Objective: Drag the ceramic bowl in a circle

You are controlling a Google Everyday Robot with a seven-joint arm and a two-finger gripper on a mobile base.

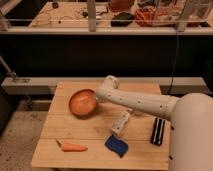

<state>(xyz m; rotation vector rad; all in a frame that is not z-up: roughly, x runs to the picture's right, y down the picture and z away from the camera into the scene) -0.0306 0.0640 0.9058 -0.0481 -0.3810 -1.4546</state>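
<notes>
One wooden table [75,131] carries everything here, and the ceramic bowl [83,102] serves as the reference for the rest. There is one bowl, round, shallow and orange-brown, sitting on the left half of the table toward its far edge. One white robot arm [140,102] reaches in from the right and ends at the bowl's right rim. The gripper [99,95] is at that rim, right against the bowl, but the end of the arm covers it, so I cannot tell whether it is clenched on nothing or grasping the rim. One carrot [71,147] lies flat on the table toward the near edge, in front of the bowl and slightly left of it, well apart from it. One blue sponge [116,145] lies in front of the bowl and to its right, near the table's front edge. One white bottle [120,122] lies on its side to the right of the bowl and nearer the front, between the bowl and the sponge, just below the arm. One dark flat item [158,131] lies far to the right of the bowl, near the table's right edge; what it is cannot be made out.
</notes>
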